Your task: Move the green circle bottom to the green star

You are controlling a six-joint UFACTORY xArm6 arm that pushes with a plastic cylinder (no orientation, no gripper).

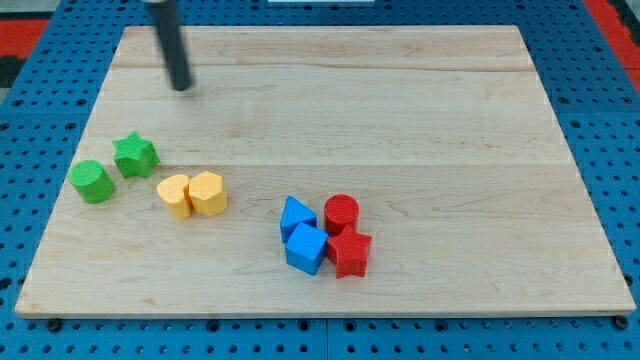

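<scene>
The green circle [92, 182] lies near the board's left edge. The green star [135, 155] sits just up and to the right of it, almost touching. My tip [182, 87] is at the view's upper left, well above both green blocks and apart from them. The dark rod rises from it out of the view's top.
Two yellow blocks [192, 194] sit side by side right of the green pair. A blue triangle [296, 215], blue cube [306, 248], red cylinder [341, 214] and red star [350, 253] cluster at lower centre. The wooden board [400, 100] lies on a blue pegboard.
</scene>
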